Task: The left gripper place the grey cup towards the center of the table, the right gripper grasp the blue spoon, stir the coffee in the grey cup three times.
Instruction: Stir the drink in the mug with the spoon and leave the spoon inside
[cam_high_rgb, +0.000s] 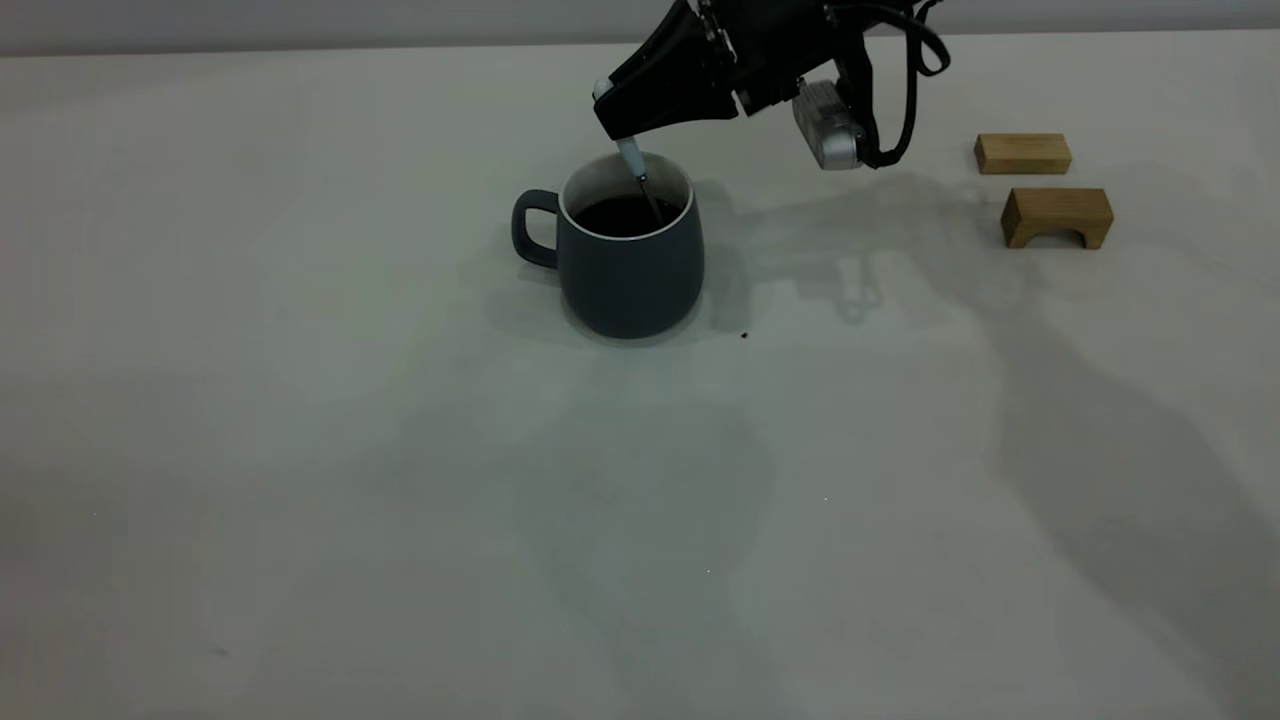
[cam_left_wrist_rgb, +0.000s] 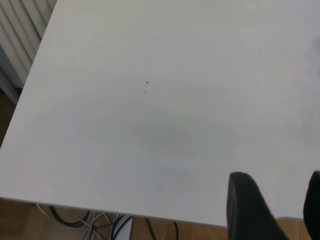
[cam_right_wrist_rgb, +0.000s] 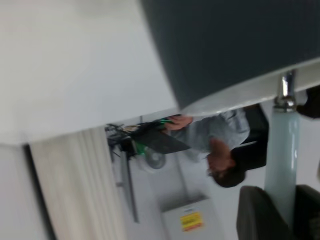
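- The right claw (cam_high_rgb: 612, 118) hangs just above the grey cup (cam_high_rgb: 628, 270), clamped on the blue spoon (cam_high_rgb: 633, 160).
- The spoon's bowl dips in the coffee (cam_high_rgb: 625, 213).
- Stir in small circles, clear of the rim.
- The left claw (cam_left_wrist_rgb: 272, 207) is parked away, spread and empty.

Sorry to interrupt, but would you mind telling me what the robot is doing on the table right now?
The right gripper is shut on the blue spoon, holding it by the handle with its stem dipped into the coffee in the grey cup. The cup stands upright near the middle of the table, handle toward the left side. The left gripper is open, off by the table edge, holding nothing. Two wooden blocks sit off to the right, untouched.
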